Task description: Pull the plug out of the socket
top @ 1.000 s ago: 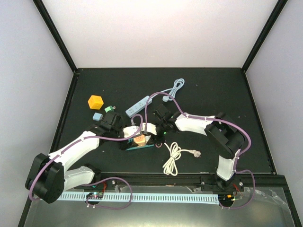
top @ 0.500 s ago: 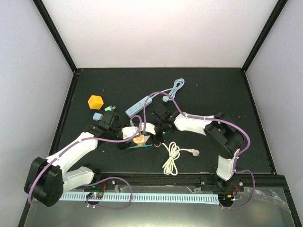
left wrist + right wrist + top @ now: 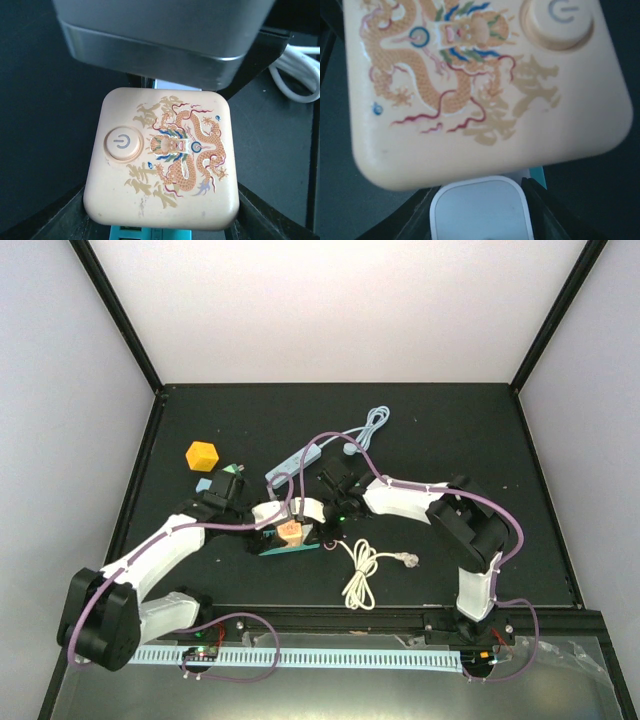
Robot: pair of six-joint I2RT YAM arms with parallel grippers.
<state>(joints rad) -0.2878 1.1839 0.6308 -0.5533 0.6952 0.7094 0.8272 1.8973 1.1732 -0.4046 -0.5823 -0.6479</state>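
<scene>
The socket (image 3: 162, 157) is a peach cube with a dragon print and a power button, on a teal base (image 3: 290, 548). It shows at the table's middle in the top view (image 3: 291, 532). My left gripper (image 3: 161, 220) is shut on the socket, with its fingers on the socket's two sides. The white plug (image 3: 482, 210) sits against the socket's side. My right gripper (image 3: 480, 215) is shut on the plug. In the left wrist view the plug (image 3: 165, 40) looks grey, just beyond the socket. The prongs are hidden.
A coiled white cable (image 3: 363, 575) lies right of the socket. A white power strip (image 3: 295, 462) and a light blue cable (image 3: 372, 425) lie behind it. An orange block (image 3: 202, 455), a small blue block (image 3: 205, 485) and a green piece (image 3: 232, 471) are at the left.
Both grippers and the socket have shifted slightly left and away from the arm bases. Both grips are unchanged.
</scene>
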